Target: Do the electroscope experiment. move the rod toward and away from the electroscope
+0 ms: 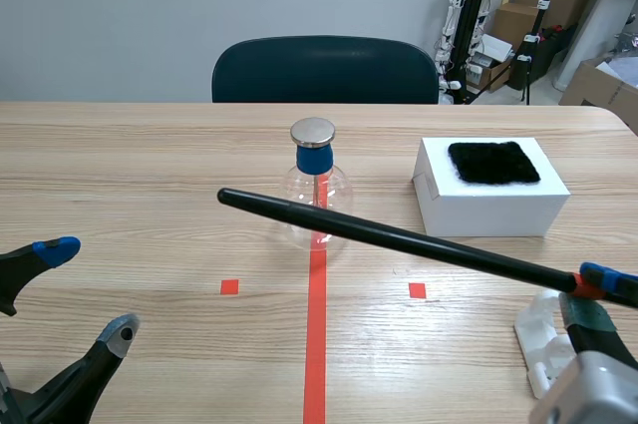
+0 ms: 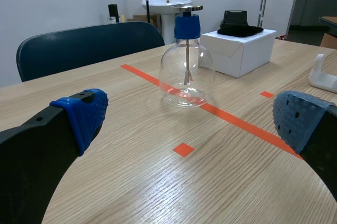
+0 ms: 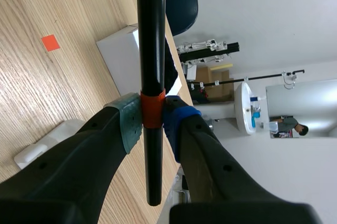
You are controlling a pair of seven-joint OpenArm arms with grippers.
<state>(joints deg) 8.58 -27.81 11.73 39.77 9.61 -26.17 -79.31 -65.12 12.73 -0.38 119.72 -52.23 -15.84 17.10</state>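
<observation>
The electroscope (image 1: 317, 191) is a clear glass flask with a blue collar and a metal disc on top, standing on the red centre line; the left wrist view shows the electroscope (image 2: 187, 60) ahead of my left gripper. A long black rod (image 1: 389, 236) with an orange band reaches from the right, across the front of the flask. My right gripper (image 1: 595, 296) is shut on the rod (image 3: 150, 50) at the orange band. My left gripper (image 1: 85, 289) stands open near the table's front left, nothing between its blue pads (image 2: 87, 116).
A white box (image 1: 490, 195) with a black fur cloth (image 1: 492, 162) on top sits right of the flask. A white plastic stand (image 1: 546, 339) lies under the right gripper. A dark chair (image 1: 324, 70) stands at the table's far edge.
</observation>
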